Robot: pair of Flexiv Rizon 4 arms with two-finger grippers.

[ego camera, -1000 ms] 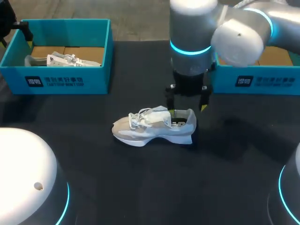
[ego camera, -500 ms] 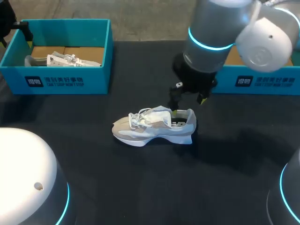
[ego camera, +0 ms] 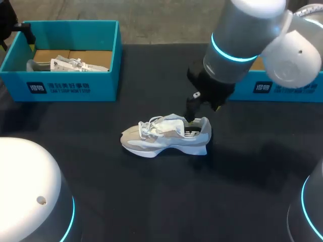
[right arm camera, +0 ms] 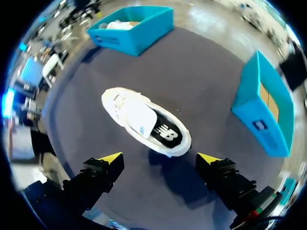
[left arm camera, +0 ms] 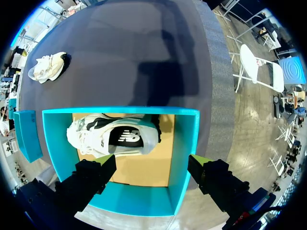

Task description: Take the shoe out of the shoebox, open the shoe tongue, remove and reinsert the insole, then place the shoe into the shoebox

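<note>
Now our right tool (ego camera: 203, 112), fingers apart and empty, has lifted and tilted back from the heel of the shoe (ego camera: 166, 136), which rests on its sole on the surface (ego camera: 151, 191); we judge its work at the heel finished. The right wrist view shows the dark insole (right arm camera: 166, 134) lying inside, behind the tongue (right arm camera: 139, 115). Farther off, our left tool (left arm camera: 151, 163), also apart, hangs above a shoebox (left arm camera: 182, 158) holding a second shoe (left arm camera: 112, 136).
</note>
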